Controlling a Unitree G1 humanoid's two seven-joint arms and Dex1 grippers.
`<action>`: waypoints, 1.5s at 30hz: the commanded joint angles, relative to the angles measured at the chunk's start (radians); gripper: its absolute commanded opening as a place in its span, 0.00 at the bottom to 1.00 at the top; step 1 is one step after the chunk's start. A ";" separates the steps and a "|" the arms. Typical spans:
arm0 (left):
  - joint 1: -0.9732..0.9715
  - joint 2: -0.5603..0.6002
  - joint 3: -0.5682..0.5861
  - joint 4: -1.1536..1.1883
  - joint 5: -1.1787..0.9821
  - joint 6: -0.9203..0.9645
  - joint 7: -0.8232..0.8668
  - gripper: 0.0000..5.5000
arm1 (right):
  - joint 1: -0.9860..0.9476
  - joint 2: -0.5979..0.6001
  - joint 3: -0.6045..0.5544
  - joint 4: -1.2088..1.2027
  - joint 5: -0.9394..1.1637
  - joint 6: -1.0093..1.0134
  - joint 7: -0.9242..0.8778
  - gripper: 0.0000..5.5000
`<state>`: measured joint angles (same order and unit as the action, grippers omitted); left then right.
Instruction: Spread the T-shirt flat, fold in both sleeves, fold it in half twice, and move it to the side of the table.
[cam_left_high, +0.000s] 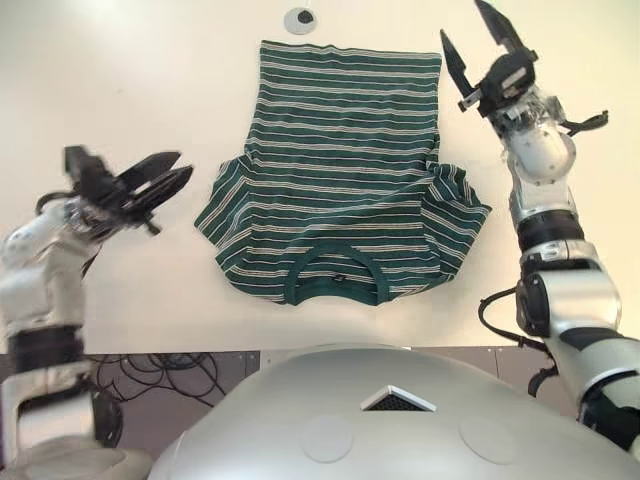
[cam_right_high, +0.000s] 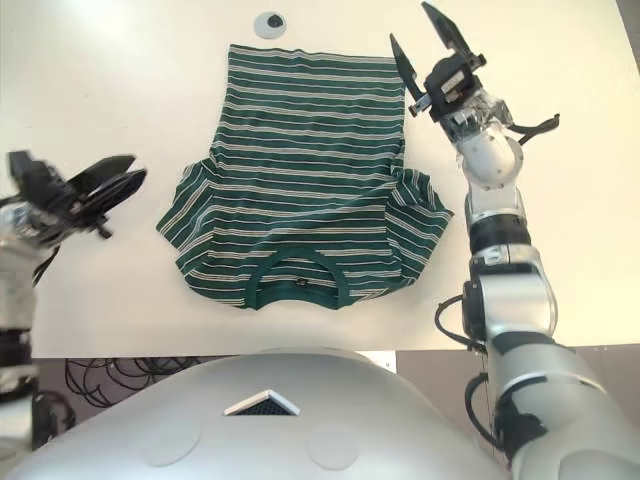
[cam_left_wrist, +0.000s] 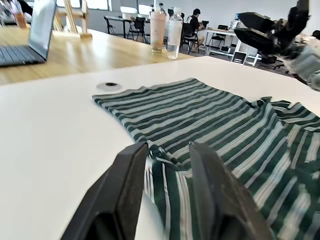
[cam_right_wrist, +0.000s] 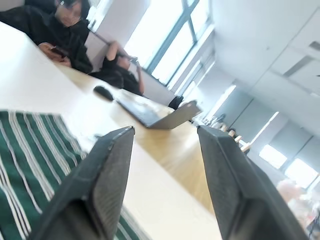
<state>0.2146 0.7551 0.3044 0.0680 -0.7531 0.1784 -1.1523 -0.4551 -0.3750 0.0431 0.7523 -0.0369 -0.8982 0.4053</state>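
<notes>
Collar-end (cam_left_high: 335, 275) of the T-shirt (cam_left_high: 345, 170) lies closest, its neck opening turned toward the robot and its hem (cam_left_high: 350, 52) at the far end. The shirt lies face-up on the white bench (cam_left_high: 120, 80), with a small round disc (cam_left_high: 300, 19) just past the hem.

The body of the shirt is largely flat, but the left sleeve (cam_left_high: 222, 205) and the right sleeve (cam_left_high: 458, 205) are bunched and rumpled against its sides. Spreading looks close to finished and the sleeve folds not yet made.

The left tool (cam_left_high: 183, 167) hangs near the shirt's left sleeve, clear of the cloth and pointing at it. Its opening is narrow and it grips nothing. The right tool (cam_left_high: 462, 20) sits just beside the hem's right corner, spread wide and empty. Flanking the shirt this way keeps both tools off the fabric while leaving each within reach of its own side, which suits smoothing or sleeve work next.

The head views give the whole outline and show how the two tools bracket the shirt. The left wrist view adds what they lack: a low look between its fingers (cam_left_wrist: 127, 185) at the ripples in the left sleeve's edge, which rise off the bench rather than lying flat. It also shows bottles (cam_left_wrist: 167, 32) and a laptop (cam_left_wrist: 30, 35) on a wooden table well beyond the hem. The right wrist view looks up past its fingers (cam_right_wrist: 105, 185) and catches just a strip of striped cloth, so that tool appears tilted upward, away from the shirt.
</notes>
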 joint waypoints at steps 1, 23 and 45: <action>0.116 0.044 0.059 -0.004 -0.011 0.104 -0.037 0.27 | 0.107 -0.007 -0.010 -0.254 0.049 0.080 0.002 0.42; 0.063 -0.086 -0.097 0.226 0.204 0.080 -0.046 0.38 | 0.186 0.002 -0.025 -0.422 0.059 0.232 0.017 0.43; -0.038 -0.089 -0.085 0.273 0.209 0.065 -0.066 0.00 | 0.167 0.002 -0.023 -0.383 0.051 0.235 0.035 0.43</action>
<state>0.1946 0.6636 0.2013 0.3204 -0.5321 0.2141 -1.2119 -0.2689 -0.3672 0.0211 0.3584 0.0103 -0.6706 0.4338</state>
